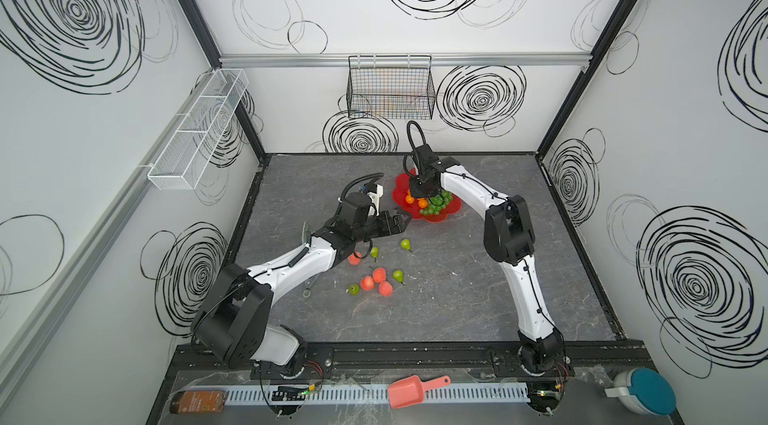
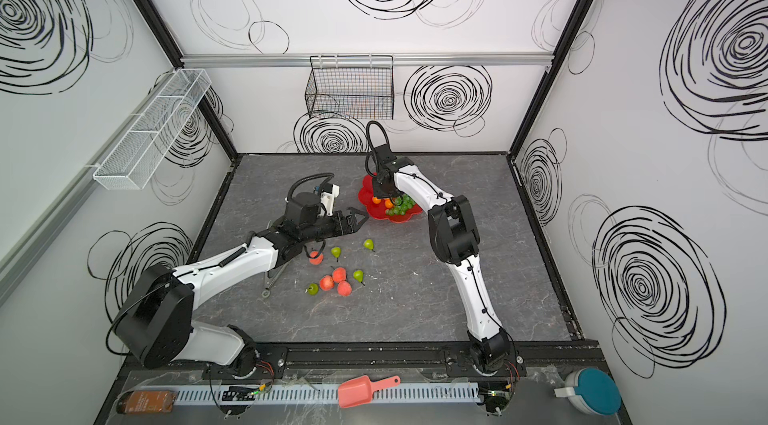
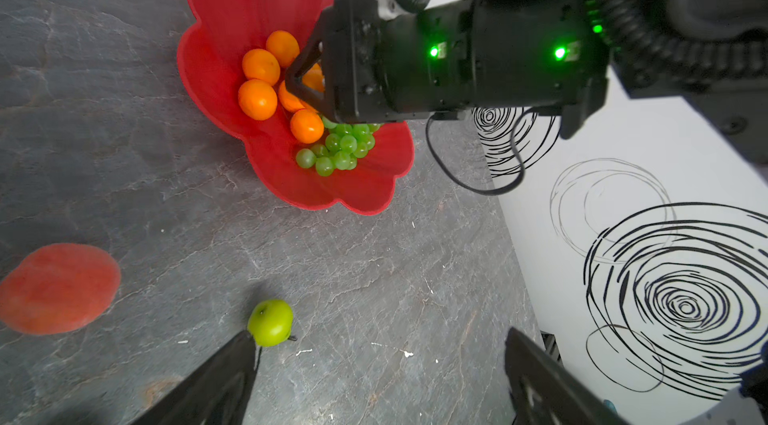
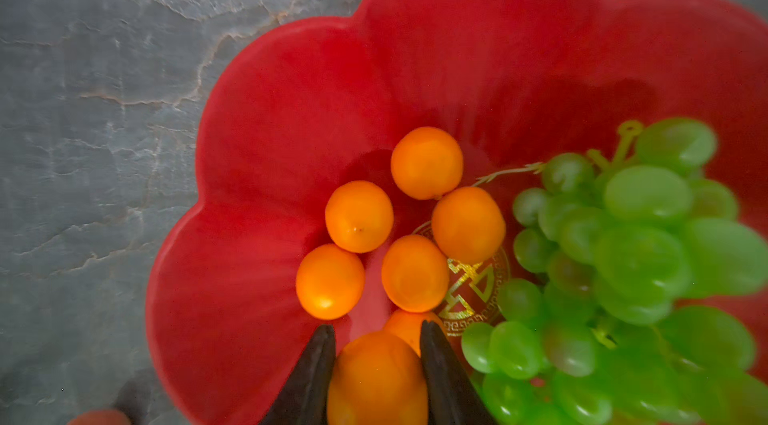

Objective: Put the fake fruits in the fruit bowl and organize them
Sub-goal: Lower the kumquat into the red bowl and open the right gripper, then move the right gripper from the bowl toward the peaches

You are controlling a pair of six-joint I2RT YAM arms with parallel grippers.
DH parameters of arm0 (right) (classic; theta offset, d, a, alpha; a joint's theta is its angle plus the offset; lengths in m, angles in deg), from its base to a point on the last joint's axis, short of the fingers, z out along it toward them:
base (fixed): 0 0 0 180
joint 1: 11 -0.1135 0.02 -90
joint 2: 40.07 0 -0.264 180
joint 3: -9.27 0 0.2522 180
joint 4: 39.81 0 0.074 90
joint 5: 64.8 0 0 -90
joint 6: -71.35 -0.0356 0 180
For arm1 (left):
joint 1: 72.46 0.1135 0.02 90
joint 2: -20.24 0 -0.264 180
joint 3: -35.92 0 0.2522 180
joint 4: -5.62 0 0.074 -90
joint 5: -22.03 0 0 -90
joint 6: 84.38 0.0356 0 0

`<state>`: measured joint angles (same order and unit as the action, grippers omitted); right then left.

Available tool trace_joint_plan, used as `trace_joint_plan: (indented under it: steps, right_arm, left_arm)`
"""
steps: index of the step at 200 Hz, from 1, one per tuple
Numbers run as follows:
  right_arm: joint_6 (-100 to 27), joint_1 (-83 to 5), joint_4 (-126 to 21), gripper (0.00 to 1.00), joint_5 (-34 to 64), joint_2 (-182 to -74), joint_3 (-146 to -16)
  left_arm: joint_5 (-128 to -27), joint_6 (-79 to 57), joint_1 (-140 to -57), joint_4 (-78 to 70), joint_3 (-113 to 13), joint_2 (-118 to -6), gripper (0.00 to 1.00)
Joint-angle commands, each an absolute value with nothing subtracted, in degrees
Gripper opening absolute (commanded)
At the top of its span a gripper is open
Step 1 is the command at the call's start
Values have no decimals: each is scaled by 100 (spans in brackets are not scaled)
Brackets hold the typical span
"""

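The red flower-shaped fruit bowl point(image 1: 401, 190) point(image 4: 291, 111) sits at the back middle of the table. It holds several orange balls point(image 4: 427, 162) and a bunch of green grapes point(image 4: 644, 236) point(image 3: 340, 148). My right gripper point(image 4: 377, 325) point(image 1: 422, 194) hangs over the bowl, shut on one orange ball point(image 4: 376, 377). My left gripper point(image 3: 380, 344) point(image 1: 405, 221) stands open and empty just left of the bowl. Several peaches point(image 1: 379, 275) and pears point(image 1: 405, 244) lie loose on the table in front; one pear point(image 3: 270, 322) lies by a left finger.
A black wire basket point(image 1: 390, 88) hangs on the back wall and a white mesh shelf point(image 1: 199, 128) on the left wall. In front of the arm bases lie a salmon-pink scoop point(image 1: 409, 391), a brown bottle point(image 1: 199, 402) and a teal-lidded container point(image 1: 642, 396).
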<state>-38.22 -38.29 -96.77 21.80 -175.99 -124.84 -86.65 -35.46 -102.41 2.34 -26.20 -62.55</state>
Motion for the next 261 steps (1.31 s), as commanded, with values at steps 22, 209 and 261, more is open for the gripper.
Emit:
trace_joint_plan:
  steps: [22, 209, 261]
  right_arm:
    - [-3733, -3816, -9869, 35, 2260, -17763, -12832]
    - [-3700, -3821, -10089, 46, 2336, -17440, -13148]
    - [-3723, -4037, -9499, 43, 2300, -16387, -11880]
  left_arm:
    - [-8563, -3428, -10258, 440, -2732, -6247, 96]
    - [-8420, -3288, -10220, 159, -2549, -5791, 96]
    - [-8168, -3226, -10216, -238, -2117, -4978, 96]
